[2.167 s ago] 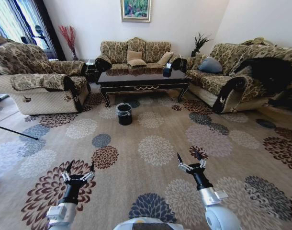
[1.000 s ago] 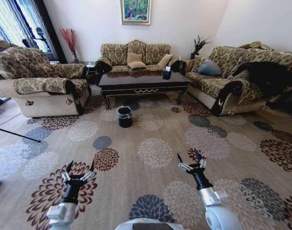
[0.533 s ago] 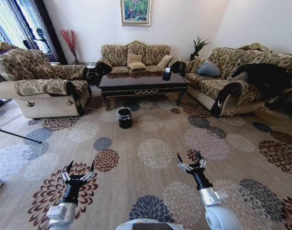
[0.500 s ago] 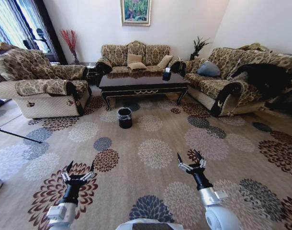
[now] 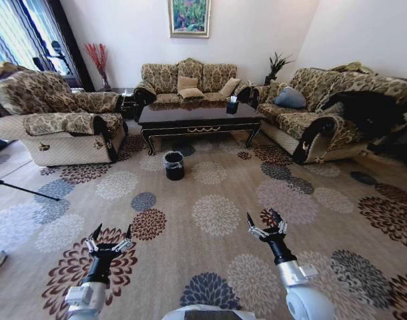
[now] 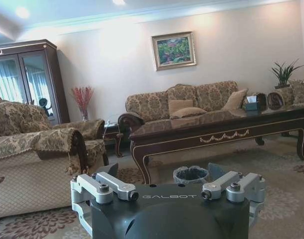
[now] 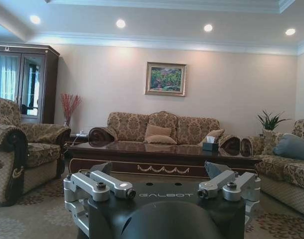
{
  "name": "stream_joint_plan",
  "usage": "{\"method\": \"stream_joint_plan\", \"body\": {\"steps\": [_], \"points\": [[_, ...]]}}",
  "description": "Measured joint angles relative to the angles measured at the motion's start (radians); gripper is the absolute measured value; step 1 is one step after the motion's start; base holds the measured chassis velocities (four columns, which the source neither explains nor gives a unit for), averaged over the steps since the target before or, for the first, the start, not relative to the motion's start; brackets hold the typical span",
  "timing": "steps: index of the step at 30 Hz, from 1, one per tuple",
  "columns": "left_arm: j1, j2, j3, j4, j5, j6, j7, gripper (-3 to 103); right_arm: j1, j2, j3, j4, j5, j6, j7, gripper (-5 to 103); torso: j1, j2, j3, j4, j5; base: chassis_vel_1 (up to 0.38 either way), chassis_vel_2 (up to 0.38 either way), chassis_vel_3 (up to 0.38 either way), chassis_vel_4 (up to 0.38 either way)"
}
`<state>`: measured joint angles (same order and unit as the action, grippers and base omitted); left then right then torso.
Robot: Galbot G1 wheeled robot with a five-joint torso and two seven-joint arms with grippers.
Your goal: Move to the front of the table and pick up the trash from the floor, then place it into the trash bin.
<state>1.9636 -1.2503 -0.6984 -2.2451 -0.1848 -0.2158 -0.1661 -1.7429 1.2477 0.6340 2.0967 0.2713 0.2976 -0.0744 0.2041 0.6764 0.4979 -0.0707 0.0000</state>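
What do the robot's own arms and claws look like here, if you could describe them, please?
Each arm has a silver-grey metal wrist segment and a slim black forearm. The left claw and right claw have silver linkage fingers with dark pointed tips. In the wrist views the black claw housing carries pale "GALBOT" lettering and bolted silver finger links.

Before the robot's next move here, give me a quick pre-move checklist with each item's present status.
1. Left gripper open, holding nothing: ok.
2. Right gripper open, holding nothing: ok.
3. Robot at the front of the glossy near-black coffee table: not ok, a wide stretch of flowered carpet lies between.
4. Small round black trash bin with clear liner upright on the carpet before the table: ok.
5. Trash on the floor located: cannot tell.
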Motion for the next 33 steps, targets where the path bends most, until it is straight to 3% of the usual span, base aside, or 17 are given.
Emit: {"method": "stream_joint_plan", "body": {"steps": [33], "points": [[0.0, 0.0, 0.0, 0.0, 0.0, 0.0, 0.0, 100, 0.0, 0.0, 0.0, 0.0, 0.0, 0.0, 0.0, 100, 0.059, 0.14, 0.081, 0.0, 0.0, 0.0, 0.0, 0.0, 0.0]]}}
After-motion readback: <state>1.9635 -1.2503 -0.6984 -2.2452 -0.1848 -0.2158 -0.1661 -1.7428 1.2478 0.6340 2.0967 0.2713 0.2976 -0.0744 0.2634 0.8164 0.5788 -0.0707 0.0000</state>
